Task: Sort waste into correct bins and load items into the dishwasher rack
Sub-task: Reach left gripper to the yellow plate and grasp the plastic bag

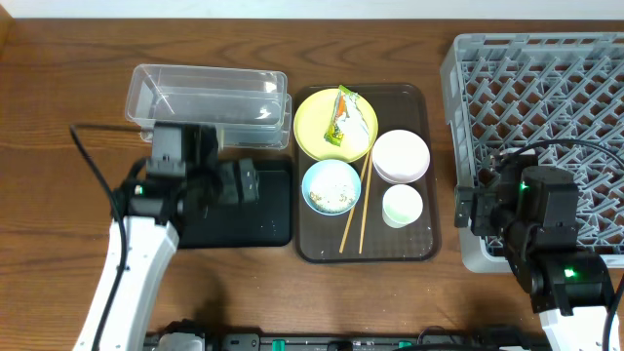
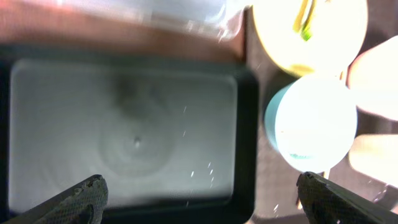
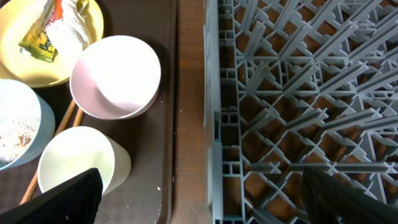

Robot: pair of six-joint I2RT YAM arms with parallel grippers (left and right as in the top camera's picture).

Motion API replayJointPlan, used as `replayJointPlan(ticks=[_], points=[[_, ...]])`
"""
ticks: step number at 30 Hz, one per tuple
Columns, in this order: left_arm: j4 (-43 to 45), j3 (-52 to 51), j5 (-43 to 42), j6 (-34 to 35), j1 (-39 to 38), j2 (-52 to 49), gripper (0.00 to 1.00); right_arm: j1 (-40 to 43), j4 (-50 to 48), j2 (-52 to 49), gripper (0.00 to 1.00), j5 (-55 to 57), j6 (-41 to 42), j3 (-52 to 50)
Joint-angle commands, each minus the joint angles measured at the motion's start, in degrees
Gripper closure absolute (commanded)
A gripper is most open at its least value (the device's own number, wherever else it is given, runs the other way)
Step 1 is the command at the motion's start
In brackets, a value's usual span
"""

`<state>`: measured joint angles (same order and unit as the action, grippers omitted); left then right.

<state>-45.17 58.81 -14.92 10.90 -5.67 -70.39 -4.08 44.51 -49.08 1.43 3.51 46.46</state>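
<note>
A yellow plate (image 1: 312, 127) carrying a green-and-orange wrapper (image 1: 343, 117), a light-blue bowl (image 1: 331, 187) of beige crumbs, a pink-white bowl (image 1: 401, 156), a white cup (image 1: 402, 206) and chopsticks (image 1: 353, 219) sit on a brown tray (image 1: 419, 249). My left gripper (image 1: 244, 182) is open and empty above the black tray (image 1: 253, 229); in the left wrist view its fingers (image 2: 199, 186) span the tray's rim (image 2: 245, 137), near the blue bowl (image 2: 314, 121). My right gripper (image 3: 202, 180) is open and empty over the gap between the brown tray and the grey rack (image 3: 298, 93).
The clear tub (image 1: 210, 97) lies behind the black tray. The grey rack (image 1: 546, 88) fills the right side of the table, close against the brown tray. Bare wooden table shows at the far left and along the front.
</note>
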Motion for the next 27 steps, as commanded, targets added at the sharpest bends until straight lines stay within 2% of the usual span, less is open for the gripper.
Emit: replayJointPlan(ticks=[1, 5, 12, 18, 27], points=[[0.5, 7.9, -0.4, -2.1, -1.9, -4.6, 0.01, -0.3, -0.1, 0.3, 0.01, -0.5, 0.7, 1.4], [1.5, 16.9, 5.0, 1.0, -5.4, -12.3, 0.05, -0.3, -0.1, 0.3, 0.01, -0.5, 0.7, 1.4], [6.7, 27.5, 5.1, 2.5, -13.0, -25.3, 0.05, -0.3, -0.1, 0.3, 0.01, -0.5, 0.7, 1.4], [17.3, 28.5, 5.1, 7.0, -19.9, -34.8, 0.05, -0.3, 0.1, -0.1, 0.01, -0.7, 0.7, 1.4], [24.8, 28.5, 5.1, 13.0, -25.4, -45.7, 0.05, -0.3, 0.1, -1.5, 0.01, -2.1, 0.7, 1.4]])
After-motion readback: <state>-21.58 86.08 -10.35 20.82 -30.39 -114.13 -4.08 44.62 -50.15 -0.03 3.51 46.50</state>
